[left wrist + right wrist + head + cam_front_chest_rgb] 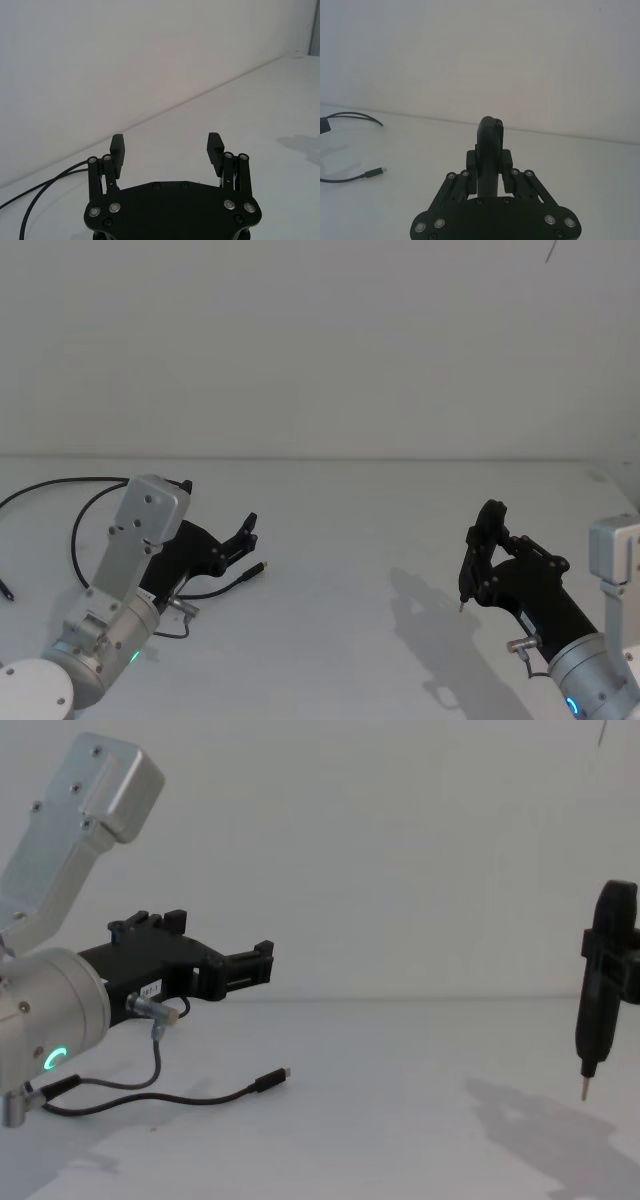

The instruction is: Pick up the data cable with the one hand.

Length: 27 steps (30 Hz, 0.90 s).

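- Left gripper (246, 533), status?
- Jaws spread wide, nothing between the fingers (117, 147). It hangs above the white table (360, 540) on the robot's left. The fingers aim forward and toward the table's middle. The green ring light (55, 1058) on its wrist is lit.
- Data cable (240, 579), position?
- Lying flat on the table. Its plug (257, 570) sits just beside the left gripper's fingertips, on the side nearer the robot and lower down. Chest view shows a clear gap between fingers and cable: no contact.
- Which way does it point?
- The silver tip (287, 1072) points to the robot's right and slightly away from the robot. The long axis of that end section runs roughly left to right across the table and passes back under the left gripper. Farther to the left, the cable sweeps in a wide curve toward the back of the table.
- Right gripper (485, 540)?
- On the robot's right, well apart from the cable. Its fingers are closed on a slender black tool (600, 980), held upright with its thin metal tip down.
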### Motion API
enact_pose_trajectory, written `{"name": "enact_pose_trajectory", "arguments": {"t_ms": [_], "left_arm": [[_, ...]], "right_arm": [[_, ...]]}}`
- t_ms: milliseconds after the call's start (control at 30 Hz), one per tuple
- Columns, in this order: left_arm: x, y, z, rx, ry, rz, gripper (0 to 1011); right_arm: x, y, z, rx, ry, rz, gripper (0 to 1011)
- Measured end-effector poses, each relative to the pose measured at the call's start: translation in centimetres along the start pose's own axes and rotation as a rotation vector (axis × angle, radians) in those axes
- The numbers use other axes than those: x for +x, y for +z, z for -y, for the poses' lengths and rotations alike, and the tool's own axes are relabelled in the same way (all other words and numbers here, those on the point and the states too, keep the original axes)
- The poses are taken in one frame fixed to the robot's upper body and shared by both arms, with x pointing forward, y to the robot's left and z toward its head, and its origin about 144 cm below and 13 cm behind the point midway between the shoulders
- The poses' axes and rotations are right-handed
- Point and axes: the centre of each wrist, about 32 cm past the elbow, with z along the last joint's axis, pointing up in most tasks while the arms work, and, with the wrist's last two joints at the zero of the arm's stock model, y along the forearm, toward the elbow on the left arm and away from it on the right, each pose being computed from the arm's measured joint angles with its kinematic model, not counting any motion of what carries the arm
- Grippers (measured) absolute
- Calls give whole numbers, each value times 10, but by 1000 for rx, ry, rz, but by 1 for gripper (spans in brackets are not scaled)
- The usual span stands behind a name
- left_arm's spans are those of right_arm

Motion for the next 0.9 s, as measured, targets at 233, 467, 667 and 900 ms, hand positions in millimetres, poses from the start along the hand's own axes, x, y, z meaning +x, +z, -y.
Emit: {"name": "enact_pose_trajectory", "arguments": {"t_ms": [233,467,667,900], "left_arm": [[0,0,0,0,0,0,1001],[0,0,0,0,0,0,1001],[0,0,0,0,0,0,1001],[1,0,0,3,-8,3,1001]], "right_arm": [[0,0,0,0,0,0,279],[0,0,0,0,0,0,279],[0,0,0,0,0,0,279],[0,0,0,0,0,0,279]]}}
